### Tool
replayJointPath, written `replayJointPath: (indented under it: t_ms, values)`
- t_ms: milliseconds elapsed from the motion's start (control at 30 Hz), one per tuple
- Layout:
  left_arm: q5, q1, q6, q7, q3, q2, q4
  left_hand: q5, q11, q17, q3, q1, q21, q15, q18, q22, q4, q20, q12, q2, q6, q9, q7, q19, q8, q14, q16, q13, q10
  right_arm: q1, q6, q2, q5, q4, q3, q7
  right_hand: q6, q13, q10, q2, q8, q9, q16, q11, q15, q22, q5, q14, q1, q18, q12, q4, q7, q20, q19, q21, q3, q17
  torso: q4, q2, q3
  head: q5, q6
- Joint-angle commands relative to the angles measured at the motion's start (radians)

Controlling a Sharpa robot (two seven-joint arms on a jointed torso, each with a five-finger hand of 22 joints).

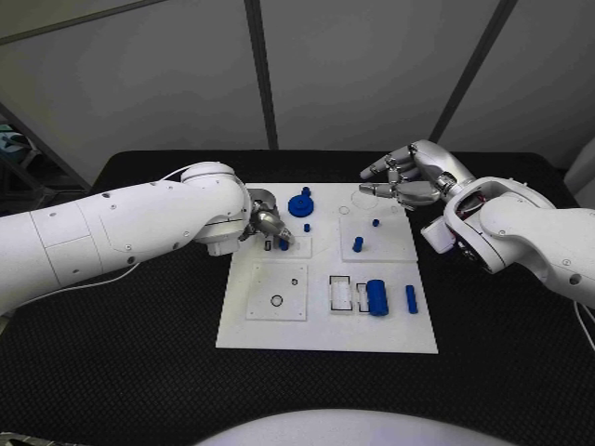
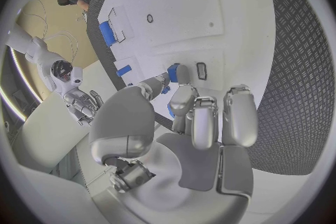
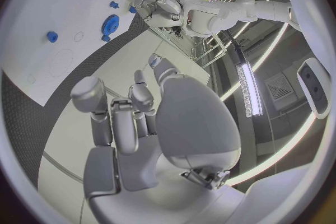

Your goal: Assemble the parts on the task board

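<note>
**Left hand over a blue piece at the board's left edge**

My left hand (image 1: pixel 267 226) sat at the left side of the task board (image 1: pixel 378 339), fingers bent down over a small blue part (image 1: pixel 283 244) by a little dark slot. From the left wrist camera, its fingertips (image 2: pixel 183 96) pressed close around that blue part (image 2: pixel 173 73), but I could not tell whether they actually pinched it or only touched it. The part lay directly under the fingertips, toward six o'clock from the palm in the head view; its long axis was hidden from me.

At about one o'clock from that hand stood the blue gear (image 1: pixel 300 204), close by. A short blue peg (image 1: pixel 358 244) stood upright out toward three o'clock, and the big blue cylinder (image 1: pixel 376 297) lay near five o'clock, its length running twelve to six.

My right hand (image 1: pixel 407 178) hovered at the board's far right corner, fingers only slightly open and holding nothing. I judged the left hand much the nearer to the part.
</note>
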Motion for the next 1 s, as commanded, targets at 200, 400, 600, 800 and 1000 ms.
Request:
replayJointPath:
  t_ms: [200,400,600,800,1000]
  values:
    - [0.000,0.000,0.005,-0.014,-0.001,0.002,-0.008,0.000,0.003,0.213,-0.128,-0.057,0.006,-0.001,-0.015,0.005,0.047,0.001,0.005,-0.009,0.016,-0.005,0.001,0.009,-0.008,0.092,0.007,0.003,0.010,0.001,-0.003,-0.002,0.002,0.003,0.001,0.005,-0.006,-0.002,-0.005,0.007,0.006,-0.001,-0.005,-0.003,-0.004,-0.002,-0.001,0.085,-0.005,0.013,-0.007,0.005,0.000,-0.004,-0.003,-0.005,0.001,0.192,0.0008,-0.001,-0.0001,-0.002,0.000]
    - [0.000,0.000,-0.002,-0.013,-0.001,0.000,-0.009,0.002,0.002,0.214,-0.236,-0.051,0.005,-0.003,-0.015,0.008,0.068,0.000,0.005,0.001,0.017,-0.008,-0.002,0.010,-0.013,0.092,0.007,0.005,0.010,0.001,-0.003,-0.002,0.002,0.003,0.001,0.005,-0.006,-0.002,-0.005,0.007,0.006,-0.001,-0.005,-0.003,-0.004,-0.002,-0.001,0.085,-0.005,0.013,-0.007,0.005,0.000,-0.004,-0.003,-0.005,0.001,0.192,0.0012,0.000,-0.0008,-0.003,-0.001]
    - [0.000,0.000,-0.015,-0.010,0.000,-0.006,-0.003,0.002,0.002,0.213,-0.304,-0.035,0.002,-0.003,-0.014,0.006,0.083,0.000,0.003,0.011,0.017,-0.010,-0.001,0.008,-0.015,0.092,0.006,0.003,0.008,0.001,-0.002,-0.002,0.002,0.002,0.001,0.006,-0.006,-0.002,-0.005,0.007,0.006,-0.002,-0.004,-0.003,-0.004,-0.003,-0.001,0.085,-0.007,0.013,-0.007,0.006,0.000,-0.004,-0.003,-0.006,0.000,0.192,0.0008,0.000,-0.0012,-0.002,0.002]
    - [0.000,0.000,-0.035,-0.003,0.004,-0.021,0.013,0.004,0.002,0.213,-0.353,-0.015,-0.006,-0.003,-0.011,-0.004,0.094,0.000,-0.005,0.024,0.012,-0.010,0.000,0.002,-0.017,0.092,0.006,-0.006,0.003,0.001,-0.001,-0.002,0.002,0.001,0.001,0.006,-0.006,-0.002,-0.005,0.007,0.006,-0.002,-0.004,-0.003,-0.004,-0.003,-0.001,0.085,-0.007,0.013,-0.007,0.006,0.000,-0.004,-0.003,-0.006,0.000,0.192,0.0005,0.000,-0.0008,-0.002,0.004]
    - [0.004,0.001,-0.020,0.003,0.058,-0.042,0.024,0.007,0.017,0.209,-0.410,0.041,-0.057,0.008,0.004,-0.075,0.090,0.007,-0.094,0.027,-0.035,-0.014,0.018,-0.043,-0.033,0.090,0.003,-0.110,-0.058,0.001,-0.001,-0.003,0.002,-0.003,0.001,0.007,-0.006,-0.002,-0.005,0.007,0.006,-0.002,-0.004,-0.003,-0.004,-0.003,-0.001,0.085,-0.007,0.013,-0.007,0.006,0.000,-0.004,-0.003,-0.006,0.000,0.192,0.0011,-0.001,-0.0010,-0.004,0.008]
